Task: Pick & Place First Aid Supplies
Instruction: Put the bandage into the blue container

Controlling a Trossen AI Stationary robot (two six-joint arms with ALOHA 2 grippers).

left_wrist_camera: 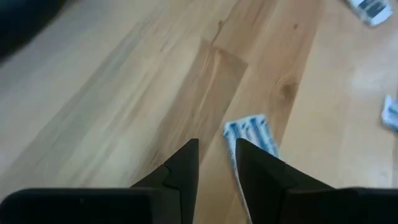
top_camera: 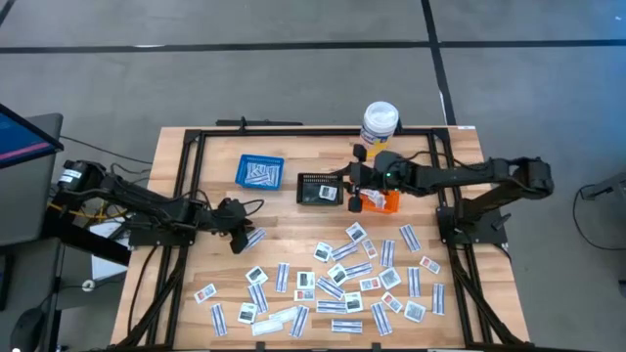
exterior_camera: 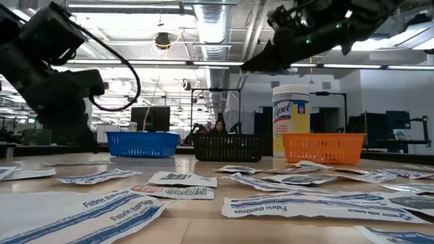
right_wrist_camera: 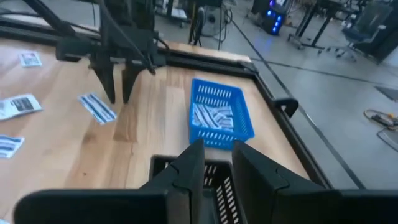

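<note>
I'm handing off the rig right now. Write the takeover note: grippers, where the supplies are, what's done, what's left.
Left gripper: open, empty, low over the table beside a blue-print bandage strip, not gripping it.
Right gripper: raised over the black basket; fingers narrowly apart, nothing visibly held.
Done: some strips lie in the blue basket; at least one packet in the black basket.
Left: dozens of packets scattered on the table's front half. Orange basket has at least one packet in it.

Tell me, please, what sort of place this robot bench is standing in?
Probably an open-plan robotics lab or workshop. The low view shows a ceiling with exposed ducts and strip lights and computer monitors behind the wooden table; the right wrist view shows a bare concrete floor.
</note>
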